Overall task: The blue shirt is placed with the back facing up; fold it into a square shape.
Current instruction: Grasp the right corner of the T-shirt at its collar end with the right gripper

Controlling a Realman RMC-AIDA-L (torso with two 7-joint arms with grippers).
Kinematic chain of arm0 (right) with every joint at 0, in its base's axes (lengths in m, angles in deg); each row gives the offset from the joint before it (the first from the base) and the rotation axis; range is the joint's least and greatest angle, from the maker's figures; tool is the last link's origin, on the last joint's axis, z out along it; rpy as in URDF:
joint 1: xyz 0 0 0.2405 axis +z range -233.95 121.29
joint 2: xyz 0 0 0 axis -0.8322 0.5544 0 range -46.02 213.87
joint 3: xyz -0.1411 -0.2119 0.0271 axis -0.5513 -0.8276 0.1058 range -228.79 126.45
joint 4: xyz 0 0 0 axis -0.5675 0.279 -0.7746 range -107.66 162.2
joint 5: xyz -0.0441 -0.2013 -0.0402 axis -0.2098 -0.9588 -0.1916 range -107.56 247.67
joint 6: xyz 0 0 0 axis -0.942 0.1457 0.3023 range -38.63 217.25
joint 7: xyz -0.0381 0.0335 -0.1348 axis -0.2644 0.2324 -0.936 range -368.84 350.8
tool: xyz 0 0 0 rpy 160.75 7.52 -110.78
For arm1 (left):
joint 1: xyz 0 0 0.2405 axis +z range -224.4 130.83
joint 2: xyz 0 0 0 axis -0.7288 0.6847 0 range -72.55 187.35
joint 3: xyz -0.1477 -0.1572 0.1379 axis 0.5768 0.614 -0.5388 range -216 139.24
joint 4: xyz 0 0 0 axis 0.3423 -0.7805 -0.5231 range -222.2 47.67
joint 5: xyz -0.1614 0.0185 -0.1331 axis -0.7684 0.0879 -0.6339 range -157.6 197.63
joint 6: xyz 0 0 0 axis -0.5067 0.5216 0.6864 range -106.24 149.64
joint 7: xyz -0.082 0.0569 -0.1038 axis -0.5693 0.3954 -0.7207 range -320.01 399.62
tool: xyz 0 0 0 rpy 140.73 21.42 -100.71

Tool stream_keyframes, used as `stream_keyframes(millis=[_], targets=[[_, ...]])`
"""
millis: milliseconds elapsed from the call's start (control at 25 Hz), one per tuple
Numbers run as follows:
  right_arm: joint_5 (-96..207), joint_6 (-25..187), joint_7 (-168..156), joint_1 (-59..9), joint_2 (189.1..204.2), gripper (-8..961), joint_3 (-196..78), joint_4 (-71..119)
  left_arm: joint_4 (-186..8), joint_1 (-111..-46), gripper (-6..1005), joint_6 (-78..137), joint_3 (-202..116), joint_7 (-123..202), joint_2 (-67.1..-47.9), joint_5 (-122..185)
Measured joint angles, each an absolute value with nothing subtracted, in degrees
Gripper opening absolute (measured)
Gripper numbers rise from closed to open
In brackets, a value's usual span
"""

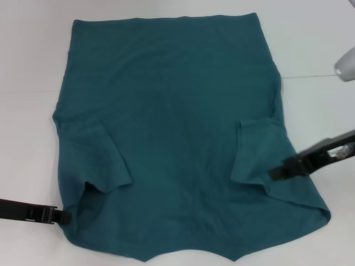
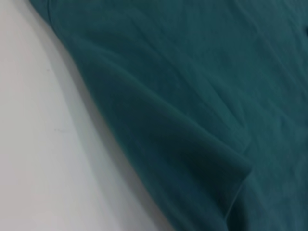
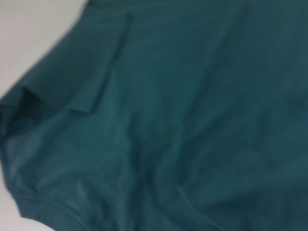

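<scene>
The blue shirt lies flat on the white table, with both short sleeves folded inward over the body. My left gripper is at the shirt's near left edge, low over the table and touching the fabric's border. My right gripper is over the shirt's near right side, just beside the folded right sleeve. The left wrist view shows the shirt's edge with a raised fold against the table. The right wrist view is filled by the shirt and a folded sleeve flap.
A grey rounded part of my right arm shows at the far right edge of the head view. A thin line runs across the table from it toward the shirt. Bare white table shows left of the shirt and behind it.
</scene>
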State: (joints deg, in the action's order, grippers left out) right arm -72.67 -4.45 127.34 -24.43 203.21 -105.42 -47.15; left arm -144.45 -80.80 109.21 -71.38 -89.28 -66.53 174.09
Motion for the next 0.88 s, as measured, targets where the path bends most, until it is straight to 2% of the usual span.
stream_keyframes(millis=[360,880], targets=[[-85.5,-10.1,137.0,-24.3,202.96,549,-102.7,-51.0,-144.3,-80.4,48,109.3,-71.4,-89.2,-66.53,174.1],[-96.3,-10.0,142.6,-25.4,203.99,550,-105.8,-51.8,-144.2,-80.0,51,108.8,-71.3,-89.2,-66.53,174.1]])
